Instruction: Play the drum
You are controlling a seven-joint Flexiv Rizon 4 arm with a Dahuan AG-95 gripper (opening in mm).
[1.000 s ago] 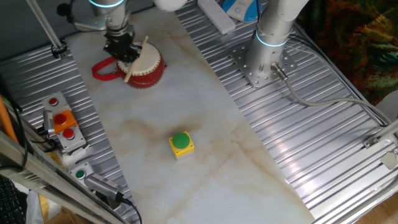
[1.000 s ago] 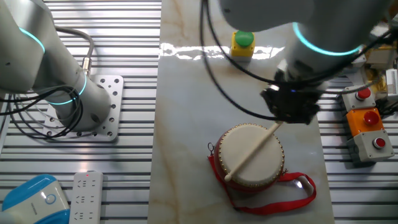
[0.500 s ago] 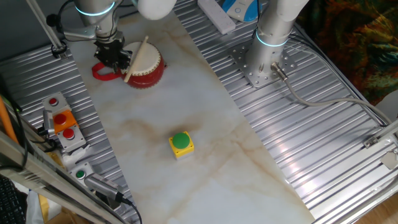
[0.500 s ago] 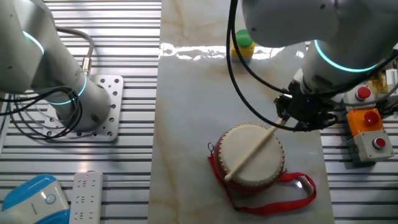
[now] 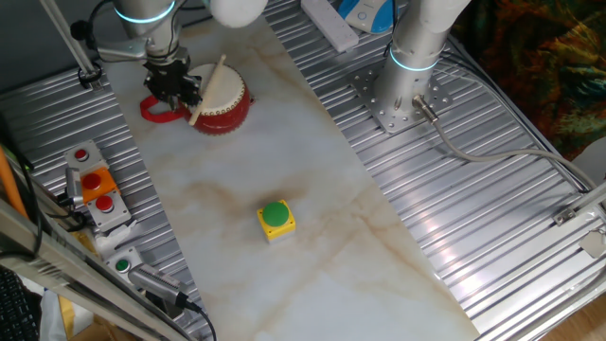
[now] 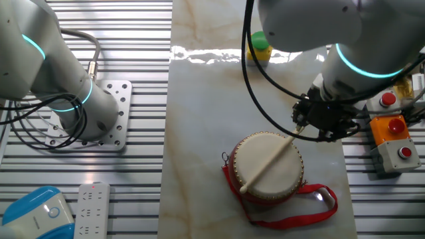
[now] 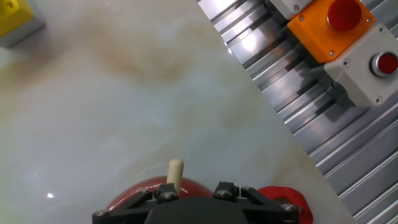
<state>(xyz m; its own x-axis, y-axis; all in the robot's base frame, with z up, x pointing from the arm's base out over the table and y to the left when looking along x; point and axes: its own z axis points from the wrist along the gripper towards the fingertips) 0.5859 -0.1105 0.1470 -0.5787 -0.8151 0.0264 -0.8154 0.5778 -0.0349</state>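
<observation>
Hand view shows the gripper (image 7: 194,194) at bottom centre, jaws open above the drumstick (image 7: 173,173). Beyond, low in frame, sits the drum (image 6: 267,166): probably light, stiff-sided, likely to skid. The stick looks rigid and smooth; gripping its end seems right.

The arm (image 6: 319,26) in the upper right of the other fixed view has smooth white rounded shells, with a glowing cyan ring (image 6: 362,63) around its wrist joint. Below that ring sits the black, angular end effector (image 6: 302,126), with thin black cables (image 6: 255,73) looping alongside it. At the bottom edge of the hand view, its dark body carries silver screw heads (image 7: 166,194).
</observation>
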